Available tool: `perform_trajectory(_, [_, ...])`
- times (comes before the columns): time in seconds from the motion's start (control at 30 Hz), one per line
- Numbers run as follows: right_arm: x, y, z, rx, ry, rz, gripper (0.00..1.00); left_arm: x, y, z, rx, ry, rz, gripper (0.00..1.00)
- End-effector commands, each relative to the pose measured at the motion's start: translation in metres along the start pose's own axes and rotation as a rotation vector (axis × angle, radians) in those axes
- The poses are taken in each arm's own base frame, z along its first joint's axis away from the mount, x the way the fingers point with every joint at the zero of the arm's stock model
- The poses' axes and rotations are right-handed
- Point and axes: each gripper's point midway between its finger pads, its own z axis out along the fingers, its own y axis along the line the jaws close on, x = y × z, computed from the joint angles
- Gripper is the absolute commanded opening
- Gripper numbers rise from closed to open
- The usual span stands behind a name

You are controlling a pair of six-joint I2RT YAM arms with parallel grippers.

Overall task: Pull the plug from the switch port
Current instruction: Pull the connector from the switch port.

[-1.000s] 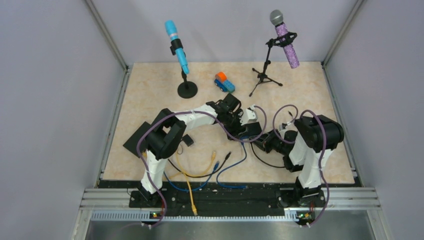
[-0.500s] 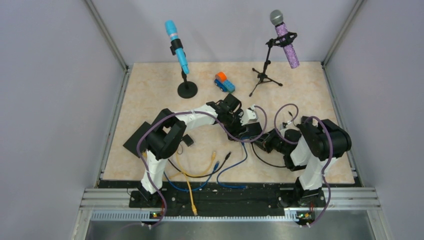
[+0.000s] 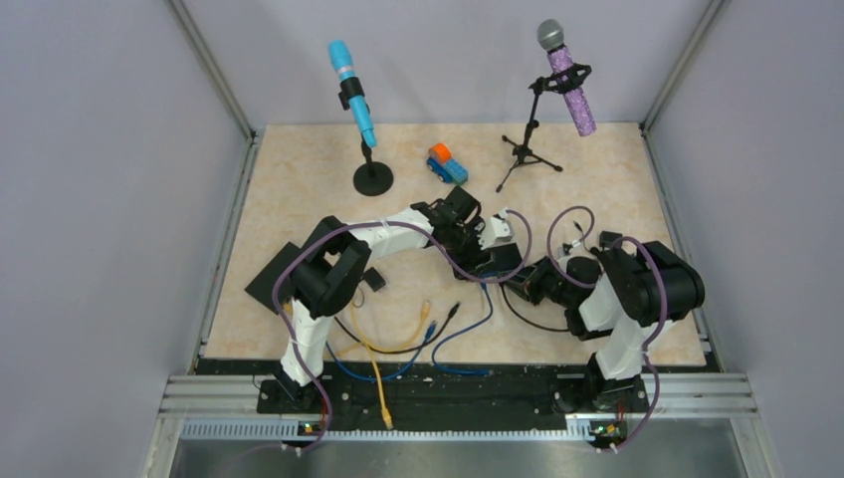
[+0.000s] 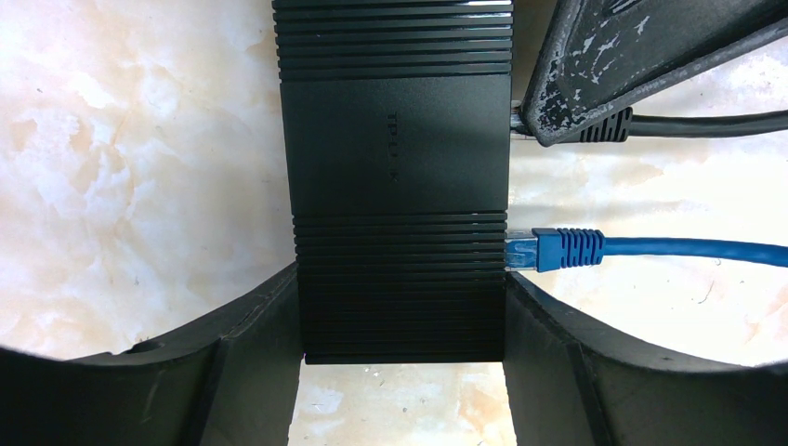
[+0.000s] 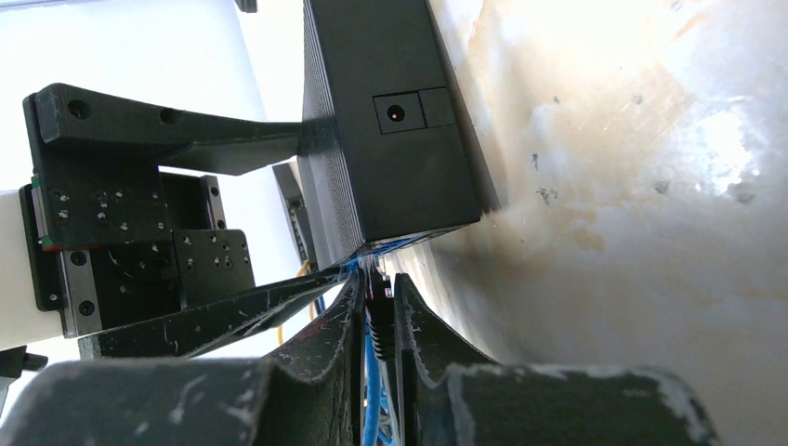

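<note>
Your left jaws clamp the switch flat on the bench so it cannot slide — your right jaws are pinched on the black plug, seated in its port beside the blue plug.

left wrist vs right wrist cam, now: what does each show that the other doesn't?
Left wrist only: the switch's ribbed top face-on, the blue plug plainly seated in a side port, and the right tool's finger over the black plug.
Right wrist only: the switch's end face with its round power jack.
Both: the switch flanked by the left tool, and the right tool closed on the black plug.
</note>
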Motion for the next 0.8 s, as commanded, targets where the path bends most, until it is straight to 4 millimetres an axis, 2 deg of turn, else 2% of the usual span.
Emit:
perform_trajectory(0.0, [0.006, -0.011, -0.002, 0.05, 0.016, 0.003, 0.0, 0.051, 0.005, 0.006, -0.013, 0.162, -0.101, 0.56])
perform_trajectory(0.27, [0.007, -0.012, -0.005, 0.054, 0.01, -0.009, 0.0, 0.051, 0.007, 0.005, -0.028, 0.162, -0.104, 0.55])
perform_trajectory(0.5, [0.015, -0.017, -0.014, 0.075, 0.034, -0.03, 0.0, 0.054, 0.01, 0.005, -0.043, 0.172, -0.108, 0.55])
perform_trajectory(0.6, [0.017, -0.008, -0.019, 0.048, 0.033, -0.033, 0.0, 0.051, 0.009, 0.003, -0.038, 0.161, -0.104, 0.57])
perform_trajectory(0.77, [0.001, 0.015, -0.025, 0.024, -0.031, -0.088, 0.0, 0.045, 0.006, -0.002, -0.036, 0.119, -0.084, 0.71])
